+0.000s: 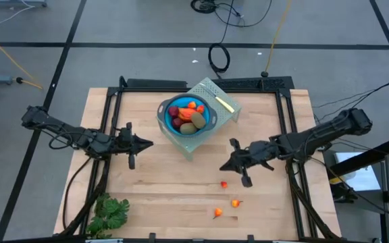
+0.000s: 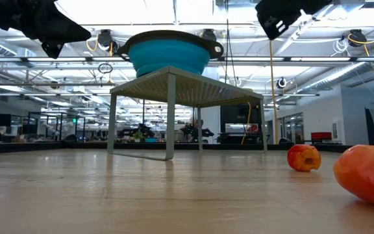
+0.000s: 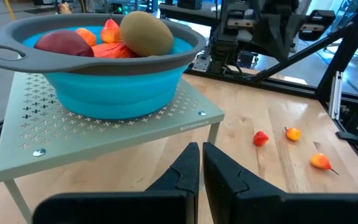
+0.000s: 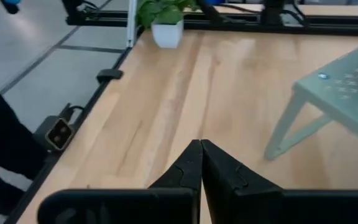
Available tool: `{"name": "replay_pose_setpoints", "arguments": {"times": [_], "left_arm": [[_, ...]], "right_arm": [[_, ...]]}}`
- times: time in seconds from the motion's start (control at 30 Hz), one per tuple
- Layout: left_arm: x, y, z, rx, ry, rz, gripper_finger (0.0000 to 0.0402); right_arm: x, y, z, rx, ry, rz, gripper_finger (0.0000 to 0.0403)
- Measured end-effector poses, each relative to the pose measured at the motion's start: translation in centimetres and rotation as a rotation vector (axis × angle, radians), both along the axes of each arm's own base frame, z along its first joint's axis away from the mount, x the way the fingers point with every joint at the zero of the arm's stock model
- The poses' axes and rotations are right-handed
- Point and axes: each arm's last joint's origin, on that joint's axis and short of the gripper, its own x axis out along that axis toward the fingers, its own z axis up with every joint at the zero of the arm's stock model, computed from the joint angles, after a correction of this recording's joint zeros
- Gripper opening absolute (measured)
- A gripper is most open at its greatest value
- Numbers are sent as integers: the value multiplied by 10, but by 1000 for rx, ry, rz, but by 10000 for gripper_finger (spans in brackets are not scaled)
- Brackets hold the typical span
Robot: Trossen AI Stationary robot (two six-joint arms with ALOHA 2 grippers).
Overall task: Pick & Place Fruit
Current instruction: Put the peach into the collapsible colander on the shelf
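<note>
A blue bowl [image 1: 188, 116] stands on a perforated grey stand [image 1: 216, 94] at the table's far middle. It holds fruit [image 3: 145, 32]: dark-red balls, olive-brown ovals and orange pieces. Three tiny orange-red fruits [image 1: 224, 184] [image 1: 236, 202] [image 1: 217, 212] lie on the wood nearer the front, and also show in the left wrist view [image 3: 261, 138]. My left gripper [image 1: 148, 143] is shut and empty, in the air left of the stand, pointing at it [image 3: 201, 163]. My right gripper [image 1: 225, 166] is shut and empty, above the table right of the stand [image 4: 201, 155], just beyond the tiny fruits.
A thin yellow stick [image 1: 225, 103] lies on the stand beside the bowl. A leafy green bunch [image 1: 109, 212] sits at the near left corner. Black rails [image 1: 113, 101] frame the table's sides and far edge. Bare wood lies between the two grippers.
</note>
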Motion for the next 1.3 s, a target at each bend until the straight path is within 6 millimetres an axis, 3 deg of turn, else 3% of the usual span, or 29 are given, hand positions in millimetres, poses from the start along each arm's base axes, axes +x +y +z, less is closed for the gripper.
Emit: {"name": "replay_pose_setpoints", "arguments": {"times": [0.57, 0.77, 1.3], "left_arm": [[0, 0, 0, -3, 0, 1, 19], [0, 0, 0, -3, 0, 1, 19], [0, 0, 0, -2, 0, 2, 19]], "right_arm": [[-21, 30, -33, 42, 114, 159, 0], [-27, 30, -46, 23, 163, 168, 0], [-27, 26, -52, -112, 157, 226, 29]]}}
